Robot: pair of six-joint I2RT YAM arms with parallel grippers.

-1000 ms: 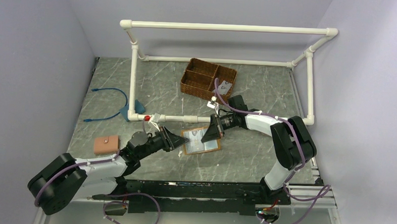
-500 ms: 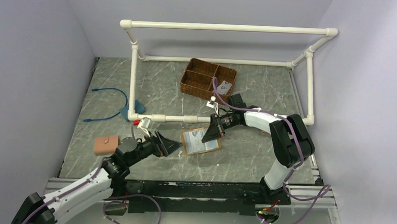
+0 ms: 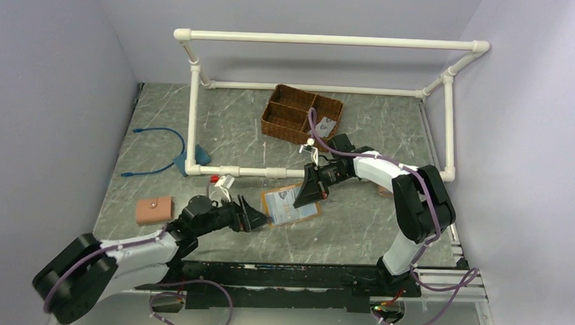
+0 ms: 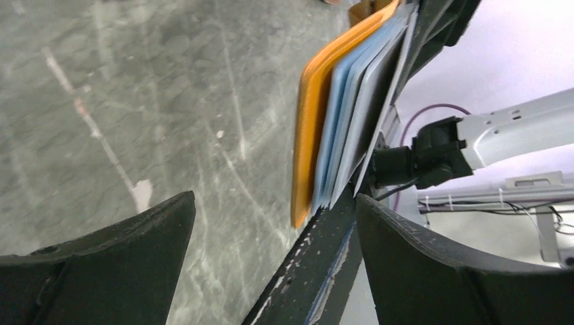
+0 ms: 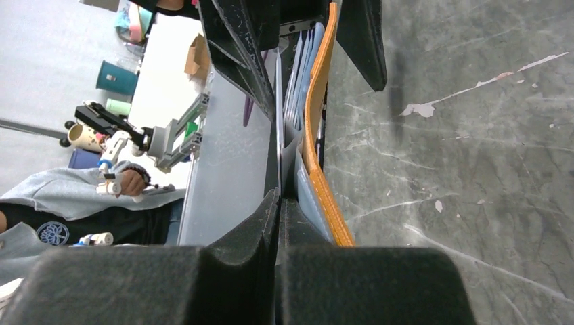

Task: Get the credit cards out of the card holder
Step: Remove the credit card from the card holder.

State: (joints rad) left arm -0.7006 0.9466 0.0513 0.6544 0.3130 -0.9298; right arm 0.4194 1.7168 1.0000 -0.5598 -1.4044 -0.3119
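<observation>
The mustard-orange card holder [image 3: 288, 205] is held open above the table, pale slots facing up. From the left wrist it shows edge-on: the orange cover [image 4: 308, 128], then blue-grey slot layers and thin pale credit cards [image 4: 373, 95]. My left gripper [image 3: 257, 220] is open at the holder's left edge, with that edge between its fingers [image 4: 274, 233]. My right gripper [image 3: 309, 193] rests on the holder's right side. Its jaws [image 5: 279, 203] are shut on a thin pale card [image 5: 278, 128] standing beside the orange cover [image 5: 317, 101].
A pink-salmon wallet [image 3: 154, 209] lies left of my left arm. A wicker basket [image 3: 290, 111] at the back holds a card [image 3: 326, 124] in its right compartment. A white pipe frame [image 3: 193, 107] crosses just behind the holder. A blue cable [image 3: 157, 153] lies at the far left.
My left gripper has opened and dropped slightly toward the near edge, staying by the holder's left edge. The right gripper stays shut in nearly the same place.
</observation>
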